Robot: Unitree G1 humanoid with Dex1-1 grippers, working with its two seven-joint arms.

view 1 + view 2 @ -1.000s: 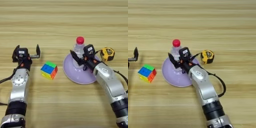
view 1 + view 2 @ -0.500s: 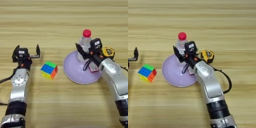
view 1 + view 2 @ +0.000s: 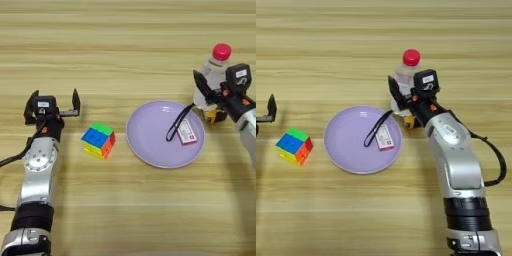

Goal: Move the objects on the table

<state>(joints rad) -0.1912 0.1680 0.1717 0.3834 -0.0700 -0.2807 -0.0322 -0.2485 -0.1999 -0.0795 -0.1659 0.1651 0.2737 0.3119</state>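
Right eye view: your right hand (image 3: 406, 97) is clenched around the upright bottle (image 3: 405, 80), tape measure (image 3: 409, 121) just beneath it; your released left hand (image 3: 52, 102) idles beside the cube (image 3: 98, 140).

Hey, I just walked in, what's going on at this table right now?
The right gripper holds the clear plastic bottle upright, past the far right edge of the lilac plate. The tape measure is mostly hidden behind that gripper, with its strap lying across the plate beside a small white-and-red box. The left gripper is parked at the left with its jaws open, close to the puzzle cube on the table.
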